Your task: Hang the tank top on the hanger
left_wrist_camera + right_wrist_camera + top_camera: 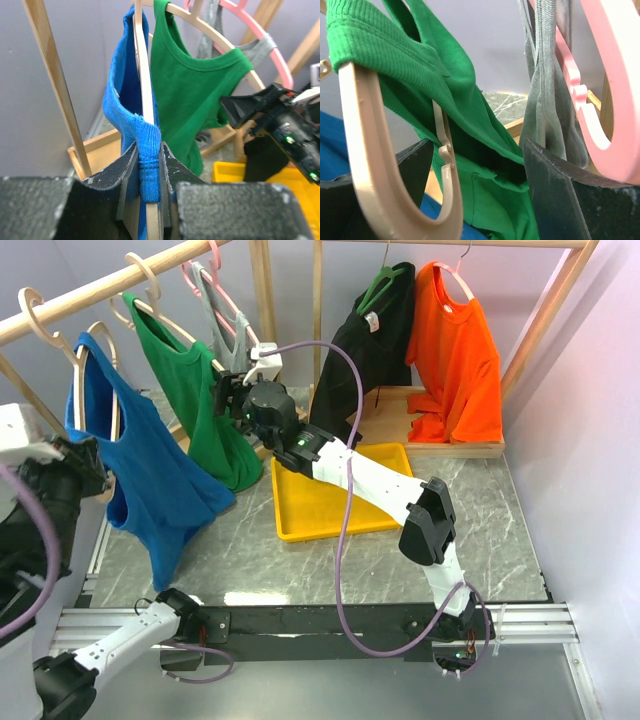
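Observation:
The royal-blue tank top [150, 480] hangs on the pale wooden hanger [116, 390] from the left rack rod. My left gripper [92, 468] is at its left side. In the left wrist view the gripper [149, 165] is shut on a blue strap of the tank top [125, 100], pinched against the hanger's thin wooden edge [143, 65]. My right gripper [228, 395] is further back at the dark green tank top [195, 390]. In the right wrist view it [480, 170] is open, with green fabric [485, 195] hanging between its fingers and blue fabric [330, 145] low at the left.
A grey tank top on a pink hanger [225, 320] hangs behind the green one. A yellow tray [290, 525] lies mid-table under the right arm. A black shirt [375, 350] and an orange shirt [460, 360] hang on the right rack. The wooden rail [100, 290] crosses the upper left.

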